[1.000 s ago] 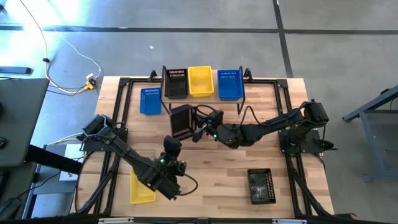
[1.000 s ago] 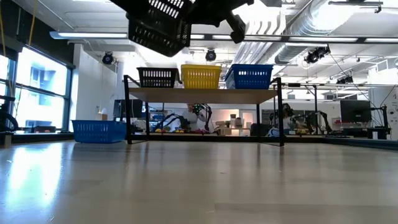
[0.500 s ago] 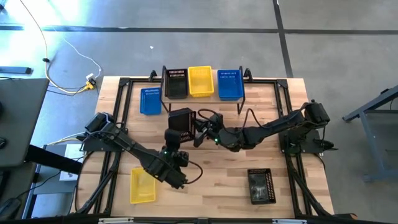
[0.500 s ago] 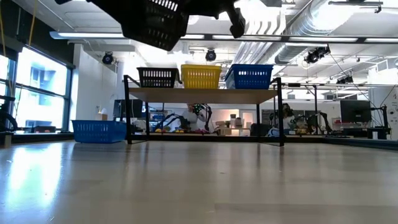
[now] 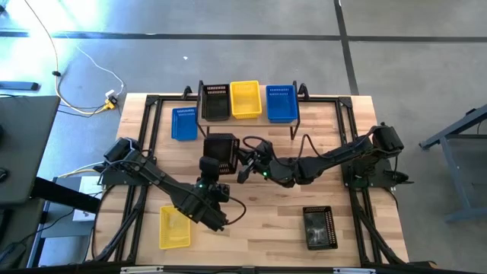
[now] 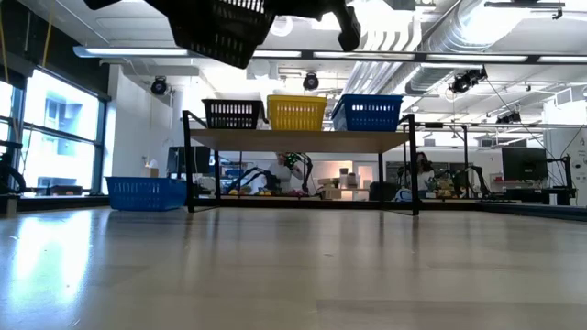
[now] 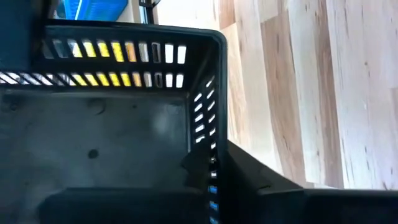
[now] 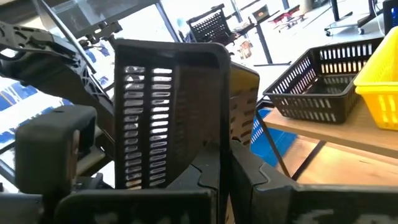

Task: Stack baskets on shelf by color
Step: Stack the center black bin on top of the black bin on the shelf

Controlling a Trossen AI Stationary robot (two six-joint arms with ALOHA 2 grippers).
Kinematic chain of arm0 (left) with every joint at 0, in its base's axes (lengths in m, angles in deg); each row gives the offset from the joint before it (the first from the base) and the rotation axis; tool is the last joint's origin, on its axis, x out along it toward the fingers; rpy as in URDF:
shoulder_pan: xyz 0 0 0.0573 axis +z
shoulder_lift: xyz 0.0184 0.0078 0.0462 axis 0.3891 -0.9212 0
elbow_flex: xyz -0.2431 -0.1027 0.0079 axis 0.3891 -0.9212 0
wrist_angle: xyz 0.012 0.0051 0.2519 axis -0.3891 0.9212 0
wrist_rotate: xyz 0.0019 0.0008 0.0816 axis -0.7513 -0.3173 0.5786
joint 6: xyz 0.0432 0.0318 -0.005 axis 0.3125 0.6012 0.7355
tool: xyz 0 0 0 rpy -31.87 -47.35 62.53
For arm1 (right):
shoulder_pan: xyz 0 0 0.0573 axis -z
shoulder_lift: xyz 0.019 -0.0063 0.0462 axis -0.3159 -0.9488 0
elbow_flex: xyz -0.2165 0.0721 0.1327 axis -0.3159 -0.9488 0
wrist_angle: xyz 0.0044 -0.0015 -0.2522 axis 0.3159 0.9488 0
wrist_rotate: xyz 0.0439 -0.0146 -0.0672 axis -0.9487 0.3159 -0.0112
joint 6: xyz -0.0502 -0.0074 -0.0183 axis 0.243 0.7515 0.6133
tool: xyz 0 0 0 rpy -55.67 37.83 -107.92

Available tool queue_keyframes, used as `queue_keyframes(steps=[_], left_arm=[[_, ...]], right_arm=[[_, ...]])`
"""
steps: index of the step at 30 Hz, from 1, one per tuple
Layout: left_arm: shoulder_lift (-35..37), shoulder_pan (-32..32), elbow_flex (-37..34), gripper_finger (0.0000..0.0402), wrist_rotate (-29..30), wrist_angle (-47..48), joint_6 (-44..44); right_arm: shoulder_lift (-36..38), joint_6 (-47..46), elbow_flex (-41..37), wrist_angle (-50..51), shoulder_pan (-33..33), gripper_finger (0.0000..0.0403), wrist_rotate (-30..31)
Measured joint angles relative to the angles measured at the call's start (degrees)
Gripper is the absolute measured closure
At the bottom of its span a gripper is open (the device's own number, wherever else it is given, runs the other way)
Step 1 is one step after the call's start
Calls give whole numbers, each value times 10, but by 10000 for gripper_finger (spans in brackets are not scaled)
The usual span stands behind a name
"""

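The shelf [image 5: 247,116] was the landmark: it carried one black basket [image 5: 214,102], a yellow one [image 5: 245,100] and a blue one [image 5: 281,103] side by side, one colour per slot, so each stack had its base. Just in front of the shelf's black end, a second black basket [image 5: 221,149] hung in the air, lifted off the table. The right gripper [image 5: 245,157] had its fingers closed on that basket's wall, which ran up between them in the right wrist view, so it was carried tipped on edge, probably the pose it was picked up in. The left gripper [image 5: 209,169] sat right against the same basket from the side away from the shelf; its wrist camera looked straight into the basket's inside [image 7: 112,134], but I could not tell whether its fingers were pinching the rim or just close by. It looked like a two-arm steadying or a handover, to level the basket before nesting it into the black one on the shelf.

Beside the shelf's black end a blue basket [image 5: 183,123] lay on the table. Far from the shelf, near the table's front edge, lay a yellow basket [image 5: 174,227] and another black basket [image 5: 317,227], not yet sorted.
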Motion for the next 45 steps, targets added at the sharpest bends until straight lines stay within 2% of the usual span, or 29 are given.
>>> queue_keyframes(steps=[2, 13, 20, 24, 29, 38, 45], left_arm=[[0, 0, 0, 394, 2, 1, 1], [0, -16, 0, 399, 4, 0, 1], [0, -35, 0, 401, 11, 0, 1], [0, -38, 0, 401, 9, 8, 1], [8, -35, -1, 401, 18, 24, 0], [80, 12, -1, 401, 39, 18, 2], [153, 76, 0, 401, 25, 4, 22]], right_arm=[[0, 2, 0, 1, 0, 403, -1], [0, 28, 0, 10, 0, 394, -7], [8, 53, 0, 17, 6, 336, -8], [31, 83, 0, 49, 12, 301, -8], [69, 120, 0, 104, 12, 278, -17], [133, 179, 0, 167, 12, 273, -141], [163, 199, 0, 201, 12, 273, -164]])
